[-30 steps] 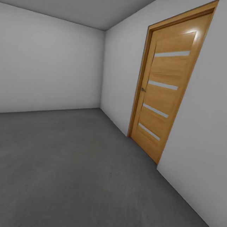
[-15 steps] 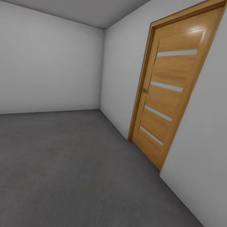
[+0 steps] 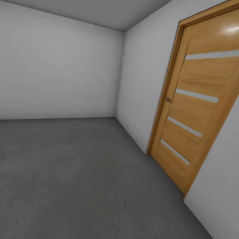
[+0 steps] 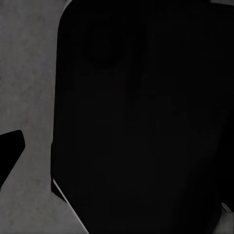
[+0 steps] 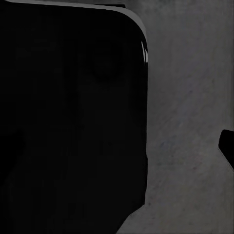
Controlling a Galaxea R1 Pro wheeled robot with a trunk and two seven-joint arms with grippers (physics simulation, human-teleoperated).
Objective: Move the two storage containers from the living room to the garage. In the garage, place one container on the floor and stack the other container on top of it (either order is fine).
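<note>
The garage's dark grey rough concrete floor [image 3: 71, 181] runs open from the plain white back wall [image 3: 55, 66] rightward to the light-wood door with pale stripes [image 3: 199, 107], while dark shapes block both wrist views, so either gripper's opening cannot be told.

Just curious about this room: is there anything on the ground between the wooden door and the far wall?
Nothing: in the head view, bare grey floor runs from the door to the far wall.
</note>
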